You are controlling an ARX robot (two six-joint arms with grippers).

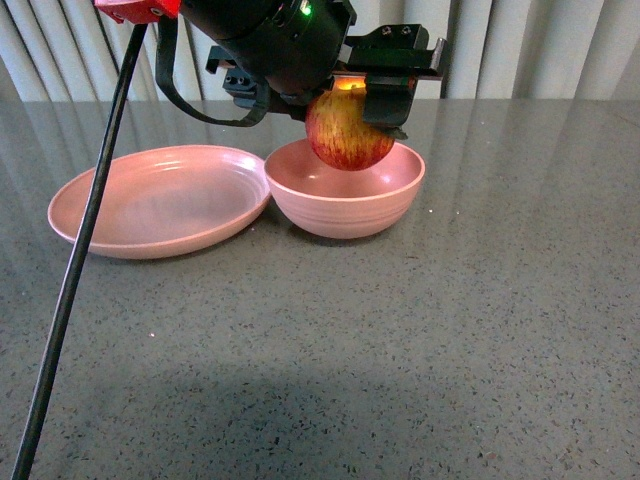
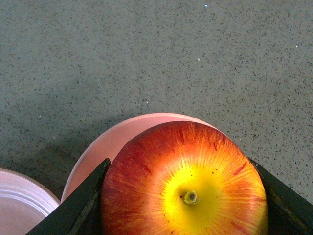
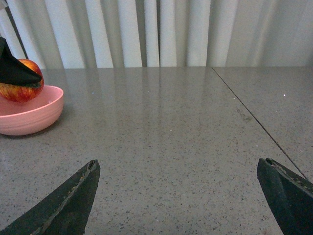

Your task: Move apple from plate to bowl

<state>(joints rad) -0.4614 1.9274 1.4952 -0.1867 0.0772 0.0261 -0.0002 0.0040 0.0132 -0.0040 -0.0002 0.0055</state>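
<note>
Rod (image 1: 85, 240) nearest camera; apple (image 1: 345, 135) held above bowl (image 1: 345, 210).

Front view: left claw (image 1: 348, 110) is clamped on the apple from above, with the fruit's underside at about rim level, a position suited to a short drop. The plate (image 1: 150, 245), just beside the bowl, is bare. Left wrist view: two dark fingers (image 2: 80, 205) press on opposite sides of the apple, stem dimple toward the camera, with the bowl directly beneath. Right wrist view: right claw (image 3: 176, 166) is spread wide and holds nothing. It hangs over the table (image 3: 195, 122) well apart from the bowl, probably to keep clear of the transfer.
</note>
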